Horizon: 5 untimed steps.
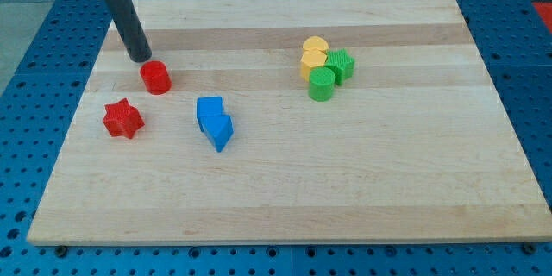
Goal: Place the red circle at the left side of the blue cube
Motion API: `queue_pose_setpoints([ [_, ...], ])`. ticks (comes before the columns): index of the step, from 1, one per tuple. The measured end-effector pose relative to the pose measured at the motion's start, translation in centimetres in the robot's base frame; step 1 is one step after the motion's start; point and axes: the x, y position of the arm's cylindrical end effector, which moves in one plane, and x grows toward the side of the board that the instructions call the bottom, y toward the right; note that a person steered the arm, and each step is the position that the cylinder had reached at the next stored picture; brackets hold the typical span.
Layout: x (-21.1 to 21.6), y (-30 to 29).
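One rod, dark and straight, no jaws to part or close; my tip [141, 57] rests on the board near its upper-left corner. Item nearest: red circle [156, 78], a short cylinder just below and slightly to the view's right of my tip, close but whether touching cannot be told. This placing puts my tip behind the circle on its upper-left side, which in my judgement suits a push down and rightward toward the blue pieces. Next outward: red star [122, 119], below my tip and a little to the view's left, apart from the circle. Further to the lower right: blue cube [210, 109], with a second blue block [219, 131] of wedge-like shape touching it on its lower side; the spot left of the cube lies open, between cube and star. Well to the view's right: a tight cluster of two yellow blocks [314, 55] and two green blocks [331, 75], shapes not fully clear. Support: pale wooden board [345, 190], plank-grained. Surround: blue perforated table [26, 52] on all sides.
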Motion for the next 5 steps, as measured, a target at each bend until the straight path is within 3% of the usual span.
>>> queue_pose_setpoints([
  [2,6.3,3.5],
  [4,5.7,1.7],
  [5,7.6,1.8],
])
